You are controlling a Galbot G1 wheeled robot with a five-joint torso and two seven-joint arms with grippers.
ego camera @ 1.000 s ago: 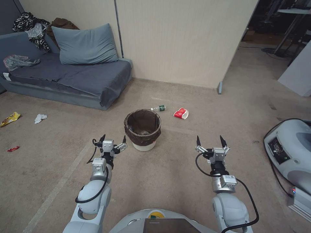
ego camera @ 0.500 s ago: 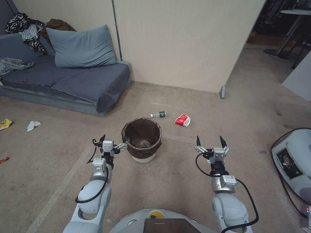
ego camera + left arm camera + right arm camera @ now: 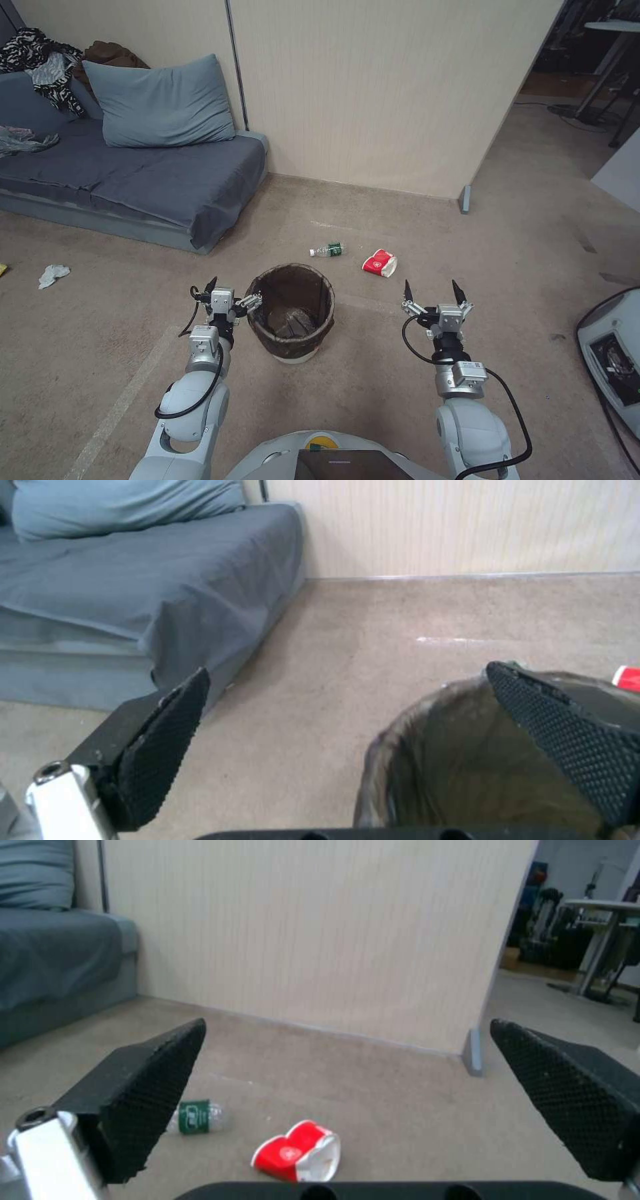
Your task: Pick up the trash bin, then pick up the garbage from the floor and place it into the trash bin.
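Trash bin (image 3: pixel 291 312), a small round white bucket with a dark brown bag folded over its rim, stands upright on the carpet at lower centre of the head view, not yet lifted. Left gripper (image 3: pixel 233 295) sits just beside the bin's rim on the left, its claw spread open; in the left wrist view (image 3: pixel 347 740) one black finger (image 3: pixel 567 730) appears over the bin's mouth and the other is outside it, so the rim seems to lie between the open fingers, gripped by neither. Right gripper (image 3: pixel 431 290) hovers at lower right of the head view, well apart from the bin, claw also wide open and holding nothing.

Judging by this, the task is at its very start: the bin still has to be grasped and raised, and all the floor litter still has to be gathered. Something crumpled lies at the bottom of the bin, too dim to name.

Counted on the floor: one clear bottle (image 3: pixel 327 251) with a green label, just beyond the bin; one crushed red-and-white paper cup (image 3: pixel 380 263) near it to the right; one white tissue (image 3: pixel 53 273) at far left. One blue-grey sofa (image 3: pixel 133 173) with one pillow (image 3: pixel 160 103) fills the upper left.
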